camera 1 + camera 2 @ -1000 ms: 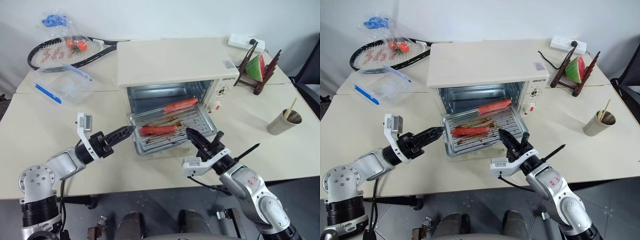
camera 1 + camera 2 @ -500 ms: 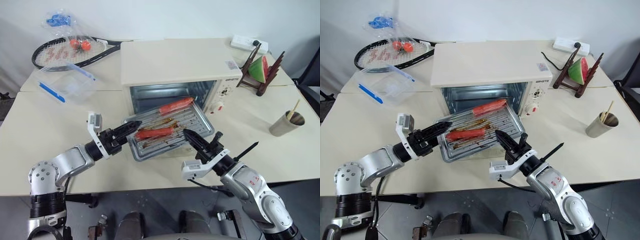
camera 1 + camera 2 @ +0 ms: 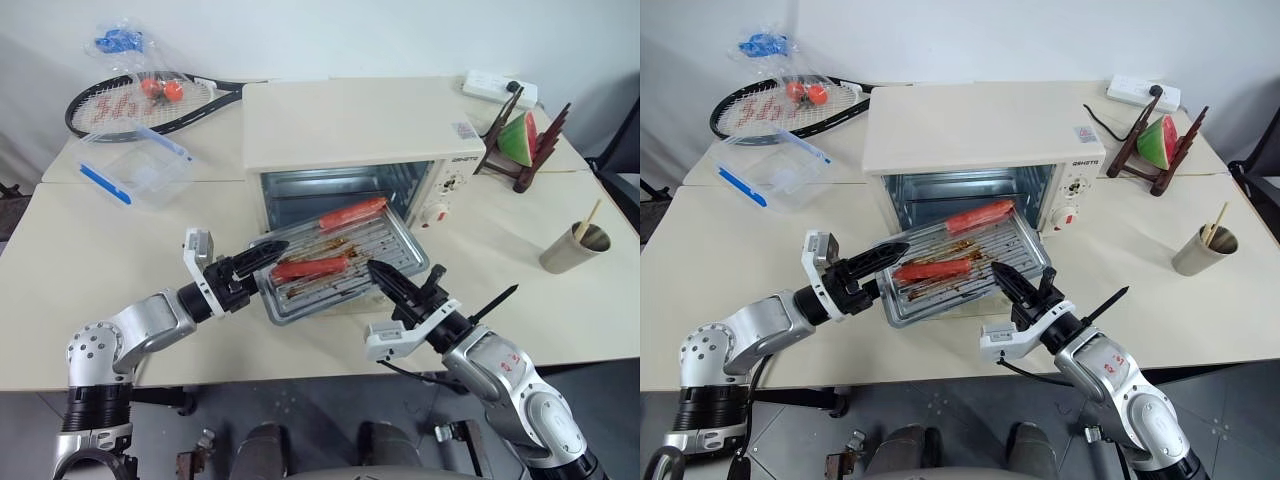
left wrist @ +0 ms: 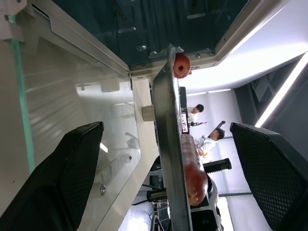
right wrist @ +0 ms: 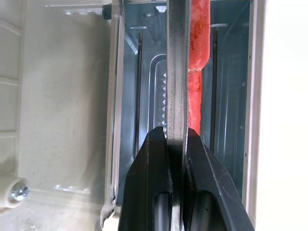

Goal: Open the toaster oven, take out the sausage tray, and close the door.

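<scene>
Both arms reach in level over the table (image 3: 80,260) toward the open toaster oven (image 3: 345,125). The right gripper (image 3: 378,272) comes from the near right and points forward and to the left, with its two black fingers pressed together on the near edge of the sausage tray (image 3: 335,265). The left gripper (image 3: 272,250) comes from the near left and points forward and to the right, its fingers spread wide on either side of the tray's left rim, gripping nothing.

The tray sticks out of the oven's mouth, tilted a little, its rear part still at the opening. One sausage (image 3: 310,267) lies near the tray's middle and another sausage (image 3: 352,212) lies at the back.

The right wrist view shows the tray edge-on, a thin metal strip pinched between the fingertips (image 5: 156,159), with a red sausage just beside it and the oven's bare metal inside behind. The left wrist view also shows the tray edge-on, standing free between the wide-apart fingers (image 4: 72,178), and below it the glass of the lowered door (image 4: 72,110), which the head views hide under the tray.
</scene>
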Tool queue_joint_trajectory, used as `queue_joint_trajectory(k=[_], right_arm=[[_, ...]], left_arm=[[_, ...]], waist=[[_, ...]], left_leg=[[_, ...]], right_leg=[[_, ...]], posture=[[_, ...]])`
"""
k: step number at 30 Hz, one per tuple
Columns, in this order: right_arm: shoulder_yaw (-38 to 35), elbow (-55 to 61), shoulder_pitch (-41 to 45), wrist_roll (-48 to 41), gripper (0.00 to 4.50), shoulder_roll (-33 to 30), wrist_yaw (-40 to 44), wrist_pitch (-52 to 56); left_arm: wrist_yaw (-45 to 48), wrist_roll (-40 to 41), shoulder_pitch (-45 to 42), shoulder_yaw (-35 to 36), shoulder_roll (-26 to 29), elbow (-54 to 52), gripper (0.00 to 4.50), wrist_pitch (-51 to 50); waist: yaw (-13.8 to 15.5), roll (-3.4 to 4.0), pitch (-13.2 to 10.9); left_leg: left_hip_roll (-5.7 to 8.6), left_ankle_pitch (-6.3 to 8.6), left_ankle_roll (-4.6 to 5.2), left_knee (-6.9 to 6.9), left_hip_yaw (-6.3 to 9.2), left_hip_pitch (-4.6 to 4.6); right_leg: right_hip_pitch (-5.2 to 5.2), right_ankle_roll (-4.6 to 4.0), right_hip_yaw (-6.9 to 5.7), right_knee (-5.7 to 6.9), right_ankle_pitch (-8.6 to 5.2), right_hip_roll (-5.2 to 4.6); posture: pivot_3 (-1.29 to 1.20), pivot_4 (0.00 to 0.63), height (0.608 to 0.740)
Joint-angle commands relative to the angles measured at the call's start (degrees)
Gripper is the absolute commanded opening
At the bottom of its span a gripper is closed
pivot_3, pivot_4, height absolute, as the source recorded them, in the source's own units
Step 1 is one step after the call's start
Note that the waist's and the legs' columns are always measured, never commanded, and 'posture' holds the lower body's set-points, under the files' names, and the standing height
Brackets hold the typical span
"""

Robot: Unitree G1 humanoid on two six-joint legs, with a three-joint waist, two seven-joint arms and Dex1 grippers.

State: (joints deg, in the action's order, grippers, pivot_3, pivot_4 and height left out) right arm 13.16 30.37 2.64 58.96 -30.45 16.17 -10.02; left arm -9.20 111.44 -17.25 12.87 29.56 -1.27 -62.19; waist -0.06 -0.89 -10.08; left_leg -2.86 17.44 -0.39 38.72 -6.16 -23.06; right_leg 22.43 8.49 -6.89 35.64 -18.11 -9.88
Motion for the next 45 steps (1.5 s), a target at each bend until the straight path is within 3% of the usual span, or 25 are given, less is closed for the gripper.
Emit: queue_joint_trajectory(k=[1,5,16,34,41,45], right_arm=[[-1.81,3.59,-0.13,-1.06,0.00,0.49,-0.21,-0.29],[-2.17,3.75,-0.34,-1.24,0.00,0.29,0.02,-0.38],[-2.94,3.50,0.30,-3.31,0.00,0.67,0.31,-0.74],[-2.30,3.44,0.09,-8.45,0.00,-0.60,2.71,-5.52],[-2.85,3.93,-0.65,-13.49,2.21,-2.69,4.50,-9.75],[-3.41,2.69,-1.79,-24.12,3.50,-6.76,10.00,-11.84]], left_arm=[[-0.06,1.56,0.60,0.66,-0.13,0.40,4.10,-0.16],[0.05,1.56,0.41,1.21,-0.20,1.86,3.23,-1.54],[-0.54,1.56,-0.60,1.05,0.63,5.31,0.07,-5.95],[-1.66,1.56,-1.35,2.94,2.11,6.21,0.01,-8.36],[-1.09,1.56,-1.95,3.11,3.18,7.49,0.00,-9.64],[-0.79,1.56,-3.03,3.05,3.43,9.07,0.00,-10.58]], waist=[[0.01,0.00,0.00],[0.02,0.00,0.00],[0.04,0.00,0.00],[0.01,0.00,0.00],[0.03,0.00,0.00],[0.04,0.00,0.00]], left_leg=[[0.00,0.00,0.00,0.00,-0.02,0.00],[0.00,0.00,0.00,0.00,-0.05,0.00],[0.00,0.00,0.00,0.00,-0.09,0.00],[0.00,0.00,0.00,-0.01,-0.10,0.00],[0.00,0.00,0.00,-0.01,-0.09,0.00],[0.00,0.00,0.00,-0.01,-0.09,0.00]], right_leg=[[0.00,0.00,0.00,0.00,0.00,0.00],[0.00,0.00,0.00,0.00,0.00,0.00],[0.00,0.00,0.00,0.00,0.00,0.01],[0.00,0.00,0.00,-0.01,0.00,0.01],[0.00,0.00,0.01,-0.01,0.00,0.01],[-0.01,0.00,0.00,-0.01,0.00,0.01]], posture=[[0.00,0.150,0.740],[0.00,0.150,0.740],[0.00,0.150,0.740],[0.00,0.150,0.740],[0.00,0.150,0.740],[0.00,0.150,0.740]])
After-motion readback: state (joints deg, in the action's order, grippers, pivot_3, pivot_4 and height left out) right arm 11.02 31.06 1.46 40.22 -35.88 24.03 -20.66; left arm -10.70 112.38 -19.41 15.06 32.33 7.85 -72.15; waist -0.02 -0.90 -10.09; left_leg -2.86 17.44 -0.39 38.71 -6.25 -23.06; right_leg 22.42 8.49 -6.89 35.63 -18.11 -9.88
